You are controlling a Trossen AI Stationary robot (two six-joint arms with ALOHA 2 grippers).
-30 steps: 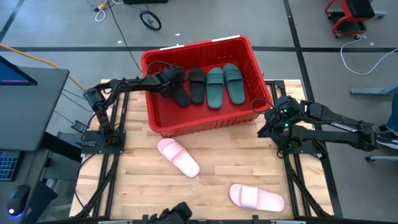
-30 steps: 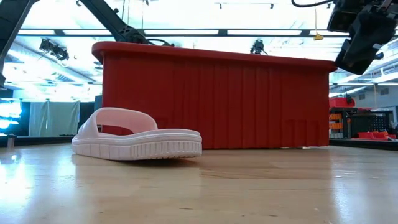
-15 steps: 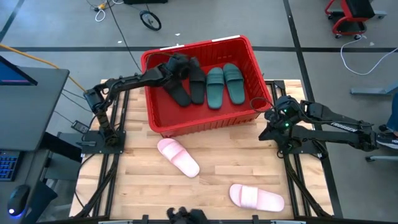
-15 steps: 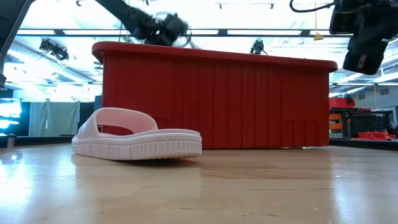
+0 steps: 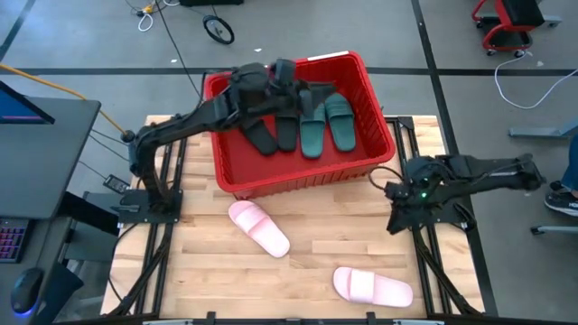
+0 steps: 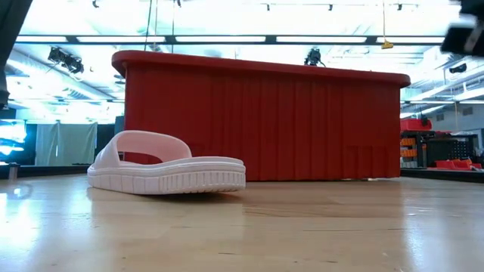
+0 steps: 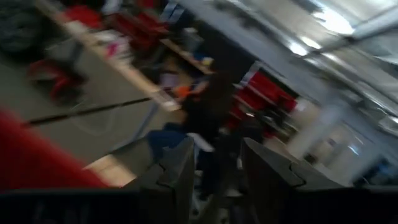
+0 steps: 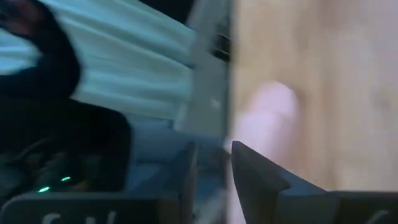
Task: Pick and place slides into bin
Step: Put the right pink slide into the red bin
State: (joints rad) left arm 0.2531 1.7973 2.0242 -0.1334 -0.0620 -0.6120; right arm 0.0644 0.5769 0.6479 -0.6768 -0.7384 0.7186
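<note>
Large red ribbed plastic bin holds two black and two dark green rubber slides; two pale pink rubber slides lie on the near wooden table. Left gripper hovers above the bin, fingers apart, empty. Right gripper is at the table's right edge, fingers slightly apart, empty.

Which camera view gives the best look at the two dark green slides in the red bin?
The high view is best: it looks down into the bin and shows both dark green slides side by side. The low view shows only the bin's outer wall. Neither wrist view shows them; the left one catches a red blur.
</note>
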